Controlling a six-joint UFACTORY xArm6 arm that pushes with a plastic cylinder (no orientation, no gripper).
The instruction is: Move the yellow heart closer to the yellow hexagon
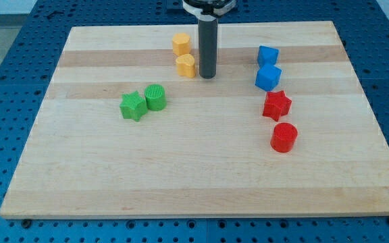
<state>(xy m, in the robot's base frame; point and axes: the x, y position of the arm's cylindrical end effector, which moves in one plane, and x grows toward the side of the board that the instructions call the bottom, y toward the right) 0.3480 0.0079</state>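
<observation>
Tabletop (pixel 201 182) is a pale wood board on a blue perforated base (pixel 5 40); you're looking at it w/ the near edge at the view's bottom. Landmark for everything below: my tip (pixel 207 76), the lower end of the dark rod, resting on the board near the view's top, a bit right of centre.

Nearest to you, well below and to the right of the tip: red cylinder (pixel 283 137). Just above it, close but whether touching can't be told: red star (pixel 276 104). Above that, the blue cube (pixel 268 77), about level w/ the tip and well off to its right, and it looks to touch the star's top. Behind the cube, a second blue block (pixel 268 55), shape unclear, tight against it.

Left and below the tip: green cylinder (pixel 155 97) w/ green star (pixel 133 105) touching its left side, both apart from the yellow pair.

Task items: one yellow block (pixel 186 66) sits just beside the tip on its left, a sliver of gap at most; can't tell if they touch. Other yellow block (pixel 181 44) is just behind that one, up and left of the tip, near but w/ a small gap between the two. The one beside the tip is the heart, the one behind it the hexagon.

No hand here, only the rod, so no open/closed state to give.
</observation>
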